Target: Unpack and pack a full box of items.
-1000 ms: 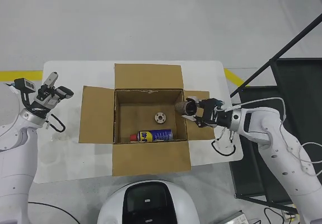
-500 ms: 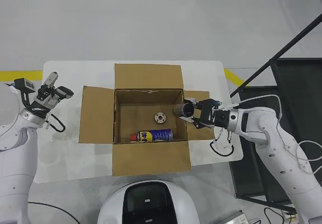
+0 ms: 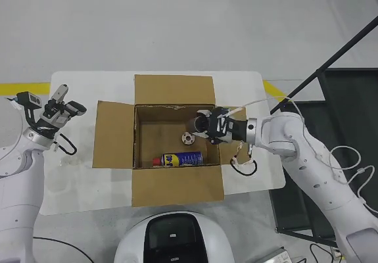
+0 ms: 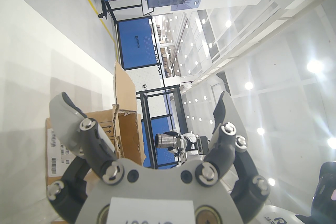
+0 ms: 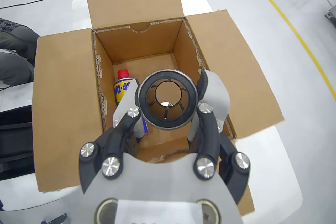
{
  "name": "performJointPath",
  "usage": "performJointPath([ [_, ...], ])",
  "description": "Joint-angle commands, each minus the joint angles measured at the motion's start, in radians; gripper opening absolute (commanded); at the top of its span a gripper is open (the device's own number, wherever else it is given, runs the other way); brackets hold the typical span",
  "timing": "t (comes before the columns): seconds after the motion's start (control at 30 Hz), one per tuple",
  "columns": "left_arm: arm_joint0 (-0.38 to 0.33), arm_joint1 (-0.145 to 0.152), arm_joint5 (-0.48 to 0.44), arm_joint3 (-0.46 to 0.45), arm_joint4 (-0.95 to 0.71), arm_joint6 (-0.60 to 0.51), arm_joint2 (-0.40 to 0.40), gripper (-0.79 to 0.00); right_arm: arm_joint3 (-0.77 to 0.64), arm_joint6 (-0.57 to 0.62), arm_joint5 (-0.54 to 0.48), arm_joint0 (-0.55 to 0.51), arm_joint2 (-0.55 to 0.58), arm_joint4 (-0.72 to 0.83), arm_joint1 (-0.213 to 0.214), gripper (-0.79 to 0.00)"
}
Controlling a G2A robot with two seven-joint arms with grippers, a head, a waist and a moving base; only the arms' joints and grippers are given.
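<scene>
The right gripper [image 3: 210,125] is clamped on a hollow metal cylinder [image 3: 202,123]. It holds the cylinder sideways over the right part of the opening of the open cardboard box [image 3: 113,135], which stands mid-table on the white table [image 3: 77,85].

From above, a spray can [image 3: 179,159] lies along the box's near wall. A small flanged disc [image 3: 188,138] rests on the floor near the middle. The right wrist view looks straight down the cylinder's bore, with the silver fingers [image 5: 215,91] pressed on either flank of its dark rim. The left wrist view catches the same cylinder side-on (its flank is ribbed) beyond the box's wall.

The left gripper [image 3: 68,100] hangs over the table's left part, left of the box's left flap, jaws spread and nothing between them.

Over the last second the right gripper has carried the cylinder leftward, from above the right rim to well inside the opening. The left arm has kept still.

The can wears a blue-and-yellow label under a red cap. A white barcode sticker [image 4: 56,151] and printed arrows sit on the box's outer left wall.
</scene>
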Motion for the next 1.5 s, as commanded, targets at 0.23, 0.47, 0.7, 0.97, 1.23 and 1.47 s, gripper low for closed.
performJointPath([
  [0.23, 0.0, 0.0, 0.0, 0.0, 0.0, 0.0, 0.0, 0.0, 0.313, 0.079, 0.031, 0.389, -0.451, 0.04, -0.187, -0.785],
  [0.47, 0.0, 0.0, 0.0, 0.0, 0.0, 0.0, 0.0, 0.0, 0.529, 0.113, 0.118, 0.487, -0.599, 0.002, -0.305, -0.785],
  [0.7, 0.0, 0.0, 0.0, 0.0, 0.0, 0.0, 0.0, 0.0, 0.684, 0.161, 0.086, 0.531, -0.666, 0.049, -0.39, -0.785],
  [0.97, 0.0, 0.0, 0.0, 0.0, 0.0, 0.0, 0.0, 0.0, 0.809, 0.118, 0.067, 0.557, -0.695, 0.053, -0.463, -0.785],
  [1.23, 0.0, 0.0, 0.0, 0.0, 0.0, 0.0, 0.0, 0.0, 0.937, 0.103, 0.046, 0.566, -0.704, 0.062, -0.515, -0.533],
  [1.47, 0.0, 0.0, 0.0, 0.0, 0.0, 0.0, 0.0, 0.0, 1.016, 0.066, 0.008, 0.568, -0.697, 0.06, -0.539, -0.031],
])
